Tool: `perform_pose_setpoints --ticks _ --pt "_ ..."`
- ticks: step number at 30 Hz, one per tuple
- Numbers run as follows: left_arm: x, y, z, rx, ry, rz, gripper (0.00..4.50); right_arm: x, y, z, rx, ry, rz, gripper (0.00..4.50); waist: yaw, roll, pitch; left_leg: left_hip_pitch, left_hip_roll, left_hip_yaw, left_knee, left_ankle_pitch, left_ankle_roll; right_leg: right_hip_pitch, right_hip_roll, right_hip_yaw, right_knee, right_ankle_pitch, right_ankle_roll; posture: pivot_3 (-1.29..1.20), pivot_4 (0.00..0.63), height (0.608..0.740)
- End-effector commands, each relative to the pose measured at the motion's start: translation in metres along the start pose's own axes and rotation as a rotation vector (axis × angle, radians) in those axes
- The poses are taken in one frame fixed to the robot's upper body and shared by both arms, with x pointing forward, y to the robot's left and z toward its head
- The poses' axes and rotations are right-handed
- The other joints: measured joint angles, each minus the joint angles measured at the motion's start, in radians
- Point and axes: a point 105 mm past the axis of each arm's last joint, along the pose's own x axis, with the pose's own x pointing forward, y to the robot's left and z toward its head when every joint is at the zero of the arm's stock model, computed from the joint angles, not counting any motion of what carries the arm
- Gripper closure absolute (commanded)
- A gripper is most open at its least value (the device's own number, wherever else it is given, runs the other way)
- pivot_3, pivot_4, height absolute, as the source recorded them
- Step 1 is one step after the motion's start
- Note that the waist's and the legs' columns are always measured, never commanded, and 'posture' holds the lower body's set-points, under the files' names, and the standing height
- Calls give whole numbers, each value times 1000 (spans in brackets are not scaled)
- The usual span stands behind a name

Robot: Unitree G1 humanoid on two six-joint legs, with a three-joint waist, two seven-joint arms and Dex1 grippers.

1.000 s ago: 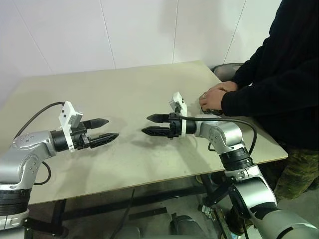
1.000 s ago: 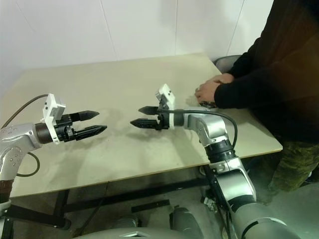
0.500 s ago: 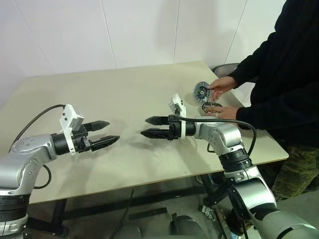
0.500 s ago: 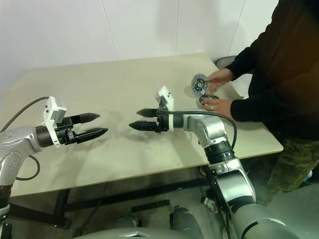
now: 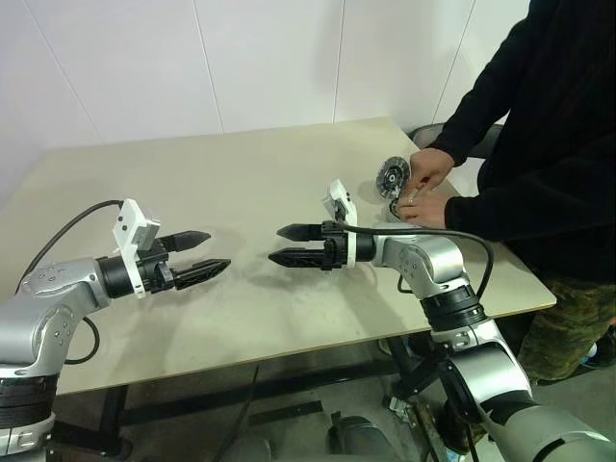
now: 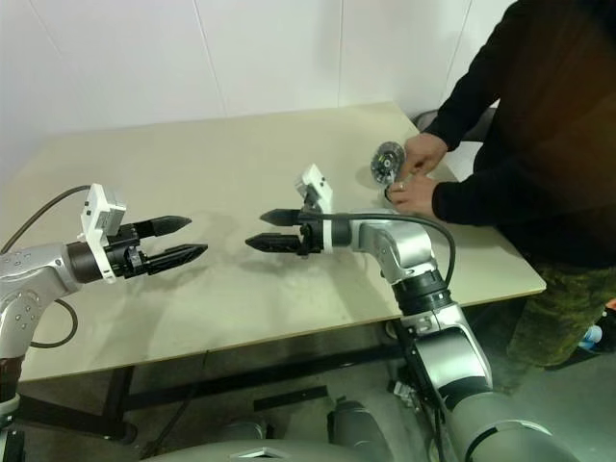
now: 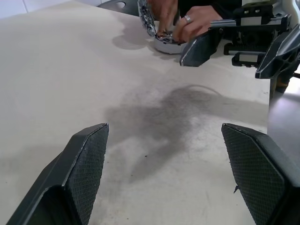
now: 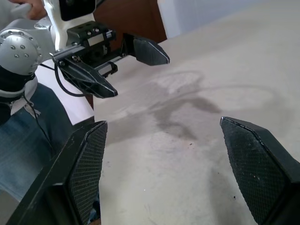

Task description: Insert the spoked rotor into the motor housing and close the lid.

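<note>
Spanning most of the scene, a pale beige desk (image 5: 241, 173) is set against a white panelled wall (image 5: 192, 67); dark smudges are seen on its top between the two grippers. The left gripper (image 5: 197, 254) is held above the desk near the front edge, fingers spread wide, nothing gripped. The right gripper (image 5: 294, 244) is turned toward it, jaws likewise apart and empty, the two well apart from each other. At the desk's far right corner a person in a black sleeve (image 5: 500, 207) is seen with both hands on the parts: the lid (image 5: 391, 175) stands tilted on edge by itself, just above the motor housing (image 7: 165, 44), which lies on the desk under both hands. The spoked rotor cannot be made out. A dark floor is visible below the desk.
</note>
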Motion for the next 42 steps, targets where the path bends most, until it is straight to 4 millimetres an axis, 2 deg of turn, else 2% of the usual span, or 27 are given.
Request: perform_pose_setpoints --ticks 1,4,8,11,14,17,21,25,29,32,35,39,42 --pt "-1 -2 13 56 -10 -23 395 0 10 16 -39 -53 38 475 0 0 0 0 0 0 0 0 0 0 0 0 0 0 0 0 0 740" --pt "-1 4 11 48 -12 2 395 -1 6 11 -28 -49 11 475 0 0 0 0 0 0 0 0 0 0 0 0 0 0 0 0 0 740" --pt "3 1 15 64 -14 -29 395 -3 9 16 -35 -56 21 475 0 0 0 0 0 0 0 0 0 0 0 0 0 0 0 0 0 740" --pt "3 7 13 44 -20 1 395 -5 2 11 -40 -32 -17 475 0 0 0 0 0 0 0 0 0 0 0 0 0 0 0 0 0 740" --pt "7 0 13 53 -13 -40 395 -4 13 17 -49 -40 33 475 0 0 0 0 0 0 0 0 0 0 0 0 0 0 0 0 0 740" --pt "9 2 5 51 3 -24 395 -5 11 13 -30 -40 27 475 0 0 0 0 0 0 0 0 0 0 0 0 0 0 0 0 0 740" --pt "15 -9 16 35 -48 -67 395 -2 15 17 -17 -51 51 475 0 0 0 0 0 0 0 0 0 0 0 0 0 0 0 0 0 740" --pt "10 -1 13 42 -22 -31 395 -1 10 13 -6 -40 37 475 -1 0 0 0 0 0 0 0 0 0 0 0 0 0 0 0 0 740" --pt "7 -6 16 63 -12 -52 395 -1 18 20 -13 -50 78 475 0 0 0 0 0 0 0 0 0 0 0 0 0 0 0 0 0 740" --pt "5 -5 10 35 -14 -28 395 -1 15 13 -2 -31 67 475 -1 0 0 0 0 0 0 0 0 0 0 0 0 0 0 0 0 740" --pt "5 -14 9 36 -14 -56 395 -2 20 16 -9 -33 90 475 0 0 0 0 0 0 0 0 0 0 0 0 0 0 0 0 0 740" --pt "4 -8 6 27 -19 -17 395 -2 14 11 -9 -15 64 475 2 0 0 0 0 0 0 0 0 0 0 0 0 0 0 0 0 740" --pt "6 -14 11 38 -36 -41 395 -3 17 18 -21 -23 82 475 1 0 0 0 0 0 0 0 0 1 0 0 0 0 0 0 0 740"
